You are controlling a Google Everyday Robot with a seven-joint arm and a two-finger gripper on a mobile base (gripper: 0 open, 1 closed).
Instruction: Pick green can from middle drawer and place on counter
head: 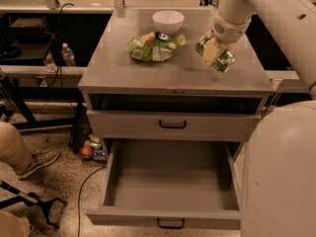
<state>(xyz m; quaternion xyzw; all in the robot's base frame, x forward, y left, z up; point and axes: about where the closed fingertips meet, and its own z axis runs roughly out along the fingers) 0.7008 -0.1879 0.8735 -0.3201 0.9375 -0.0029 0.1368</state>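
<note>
My gripper (pixel 215 52) hangs over the right part of the counter (pixel 123 70) and is shut on the green can (pixel 223 59), which lies tilted between the pale fingers just above the surface. The can shows shiny dark green with pale markings. The middle drawer (pixel 170 179) is pulled fully out at the bottom of the cabinet, with a black loop handle on its front. I see nothing inside it.
A white bowl (pixel 168 20) stands at the back of the counter. A light-green snack bag (pixel 150 46) lies in front of it, left of the gripper. The drawer above (pixel 173 124) is closed. A person's leg and shoe (pixel 29 159) are at the left on the floor.
</note>
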